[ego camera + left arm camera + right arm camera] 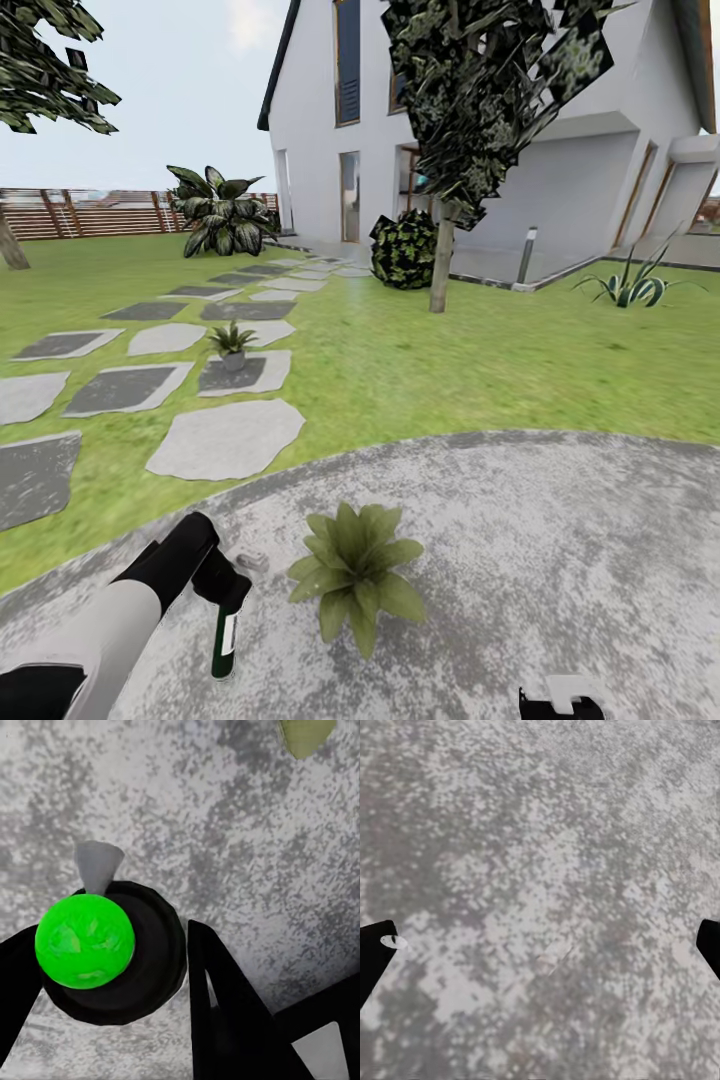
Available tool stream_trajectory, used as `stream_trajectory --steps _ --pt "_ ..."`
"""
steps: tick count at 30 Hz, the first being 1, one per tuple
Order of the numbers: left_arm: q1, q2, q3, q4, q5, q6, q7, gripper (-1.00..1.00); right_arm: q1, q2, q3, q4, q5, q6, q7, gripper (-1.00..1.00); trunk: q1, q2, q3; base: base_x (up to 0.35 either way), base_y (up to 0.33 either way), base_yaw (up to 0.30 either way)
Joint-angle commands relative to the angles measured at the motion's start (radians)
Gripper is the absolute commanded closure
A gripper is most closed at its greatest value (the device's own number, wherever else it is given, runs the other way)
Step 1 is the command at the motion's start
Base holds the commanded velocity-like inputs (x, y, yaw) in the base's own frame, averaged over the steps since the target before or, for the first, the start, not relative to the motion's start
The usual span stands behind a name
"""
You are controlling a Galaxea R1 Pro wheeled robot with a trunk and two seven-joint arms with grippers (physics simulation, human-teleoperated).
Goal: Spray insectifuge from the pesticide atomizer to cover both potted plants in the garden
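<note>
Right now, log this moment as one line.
left hand: shut on pesticide atomizer | right hand: open over paving | near potted plant: beside atomizer | far potted plant: on stepping stone

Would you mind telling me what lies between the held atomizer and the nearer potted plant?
In the head view, a small grey cone of spray shows between the pesticide atomizer in the left tool and the nearer potted plant; otherwise bare paving.

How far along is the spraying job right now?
Pickup looks done: the left tool holds the atomizer beside the near plant on the paved patch. Spraying that plant is the step in hand; a small grey cone of spray shows. Left: the far plant on the stepping stones. The right tool hangs open, empty.
</note>
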Motion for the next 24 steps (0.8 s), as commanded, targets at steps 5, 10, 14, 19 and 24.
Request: stream_trajectory --steps 5,10,14,19,24 --pt "0.003 0.002 -0.006 -0.002 -0.006 -0.001 -0.008 1.0 -0.001 0.0 -0.006 0.001 0.009 -0.005 -0.006 -1.0 0.0 0.0 0.0 0.227 0.213 -0.073" --pt "0.007 -0.001 -0.073 0.004 -0.025 -0.008 -0.01 1.0 -0.001 0.0 -0.005 0.001 0.009 -0.005 -0.006 -1.0 0.0 0.0 0.001 0.043 0.038 -0.259" --pt "0.01 0.001 -0.117 0.015 -0.025 -0.012 -0.012 1.0 -0.001 0.0 -0.006 0.0 0.009 -0.005 -0.006 -1.0 0.0 0.0 0.002 0.003 0.002 -0.148" --pt "0.025 0.013 -0.115 0.016 -0.024 -0.013 -0.015 1.0 -0.001 -0.002 -0.006 -0.001 0.008 -0.006 -0.007 -1.0 0.0 0.0 0.002 0.0 0.0 -0.013" --pt "0.027 0.064 -0.119 0.036 -0.026 -0.019 -0.065 1.0 -0.001 -0.002 -0.006 0.0 0.009 -0.005 -0.007 -1.0 0.0 0.0 0.002 0.0 0.0 0.0"
